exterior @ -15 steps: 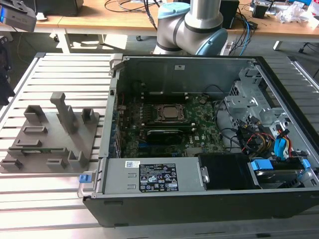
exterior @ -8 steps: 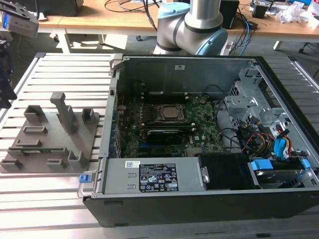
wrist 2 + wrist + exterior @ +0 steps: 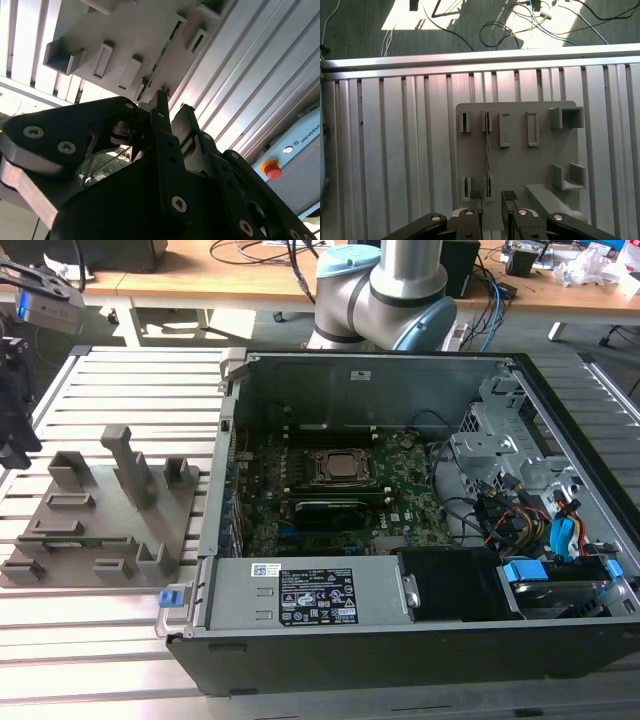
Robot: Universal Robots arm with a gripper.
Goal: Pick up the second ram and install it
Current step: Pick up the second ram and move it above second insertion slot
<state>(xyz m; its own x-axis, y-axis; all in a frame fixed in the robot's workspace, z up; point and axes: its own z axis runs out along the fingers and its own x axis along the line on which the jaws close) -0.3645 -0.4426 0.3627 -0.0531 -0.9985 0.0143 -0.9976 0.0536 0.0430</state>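
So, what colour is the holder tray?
The holder tray is plain grey, clearest in the first wrist view.

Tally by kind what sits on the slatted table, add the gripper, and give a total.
Grey holder tray: 1
RAM stick on edge in that tray: 1
Open computer case: 1
Gripper: 1
Total: 4

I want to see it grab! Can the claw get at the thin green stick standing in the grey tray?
Probably yes: the claw hangs open above the stick, and nothing covers it in the tray.
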